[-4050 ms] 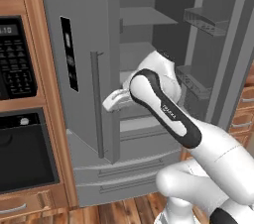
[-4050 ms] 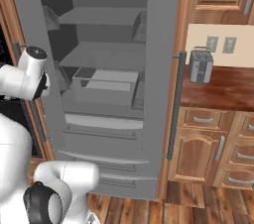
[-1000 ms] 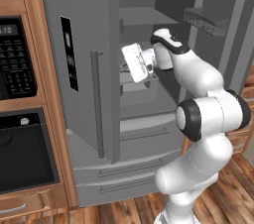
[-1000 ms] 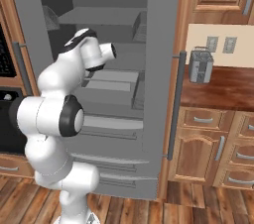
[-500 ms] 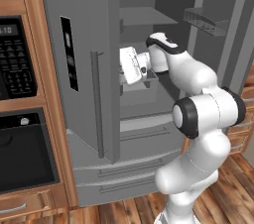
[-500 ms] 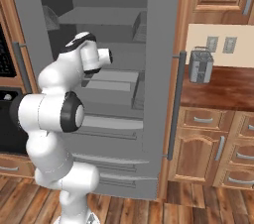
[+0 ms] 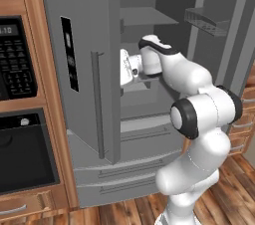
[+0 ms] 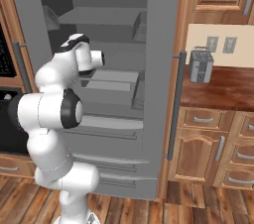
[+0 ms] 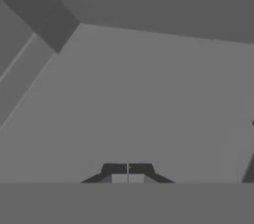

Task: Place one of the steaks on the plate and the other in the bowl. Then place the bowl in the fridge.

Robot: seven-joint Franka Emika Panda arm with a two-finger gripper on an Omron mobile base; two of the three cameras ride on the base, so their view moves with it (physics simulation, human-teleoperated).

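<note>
The arm is seen reaching further in past the left door of the fridge [image 7: 79, 69] than a second ago, the hand having slid from mid-opening toward 9 o'clock in the left base view, close against the door's inner edge. In the hand view the gripper [image 9: 127, 167] sits at 6 o'clock with fingertips pressed together on nothing, facing bare grey fridge wall. No bowl, plate or steaks can be made out in these views, so it cannot be told whether the bowl is already shelved; the empty hand suggests a door push or a retreat.
</note>
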